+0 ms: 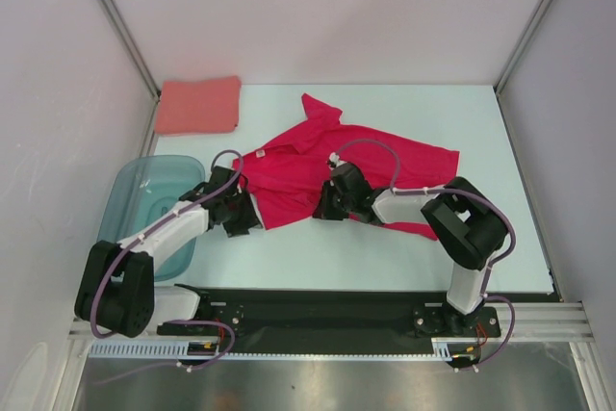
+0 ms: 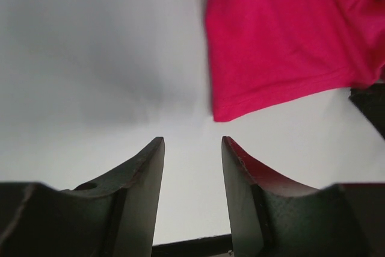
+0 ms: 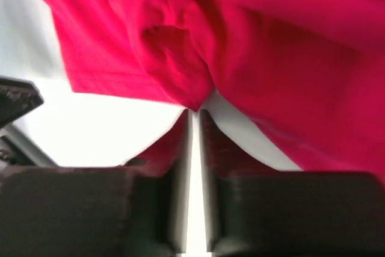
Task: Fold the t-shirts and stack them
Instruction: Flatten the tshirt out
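Crimson t-shirt lies spread mid-table, pink t-shirt folded at eleven o'clock; right gripper pinches the crimson hem, left gripper gapes empty beside the corner it probably must grasp next.

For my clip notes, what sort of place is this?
Probably a robotics lab cell: white panel walls in metal framing around a table, two robot arms bolted to a rail.
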`<state>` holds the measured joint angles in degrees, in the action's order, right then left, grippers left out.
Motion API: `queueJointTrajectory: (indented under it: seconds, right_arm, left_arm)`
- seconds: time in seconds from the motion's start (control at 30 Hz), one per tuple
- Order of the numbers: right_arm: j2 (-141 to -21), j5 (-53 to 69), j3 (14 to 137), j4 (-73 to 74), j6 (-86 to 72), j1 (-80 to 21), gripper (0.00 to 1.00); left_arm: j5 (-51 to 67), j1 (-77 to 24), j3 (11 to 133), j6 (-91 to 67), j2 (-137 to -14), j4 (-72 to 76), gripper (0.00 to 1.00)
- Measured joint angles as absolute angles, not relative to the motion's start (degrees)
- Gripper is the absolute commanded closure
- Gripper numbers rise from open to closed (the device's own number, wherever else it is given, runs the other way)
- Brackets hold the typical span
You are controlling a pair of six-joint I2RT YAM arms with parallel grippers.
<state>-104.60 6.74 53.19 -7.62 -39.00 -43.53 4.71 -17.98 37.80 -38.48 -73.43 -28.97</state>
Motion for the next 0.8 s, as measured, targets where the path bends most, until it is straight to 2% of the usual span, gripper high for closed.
queueJointTrajectory:
  seconds: [0.1, 0.2, 0.43, 0.8]
  right_arm:
    - [-103.92, 10.48, 53.10, -8.51, -38.37, -42.24, 0.54]
    - [-102.06, 12.60, 52.71, -7.20, -37.63, -42.15, 0.51]
    - [-90.54, 13.43, 47.77, -2.90, -36.80, -40.71, 0.50]
    - [-77.32, 12.95, 36.53, 0.97, -36.82, -30.83, 0.50]
  left_arm:
    - [4.75, -17.98, 37.82, -39.09, -74.22, -25.67, 0.52]
    - [4.73, -17.98, 37.85, -39.20, -77.14, -23.66, 0.55]
    - [5.96, -17.91, 38.39, -40.18, -81.43, -20.08, 0.57]
    - [6.61, -19.16, 39.05, -41.89, -83.31, -17.15, 0.59]
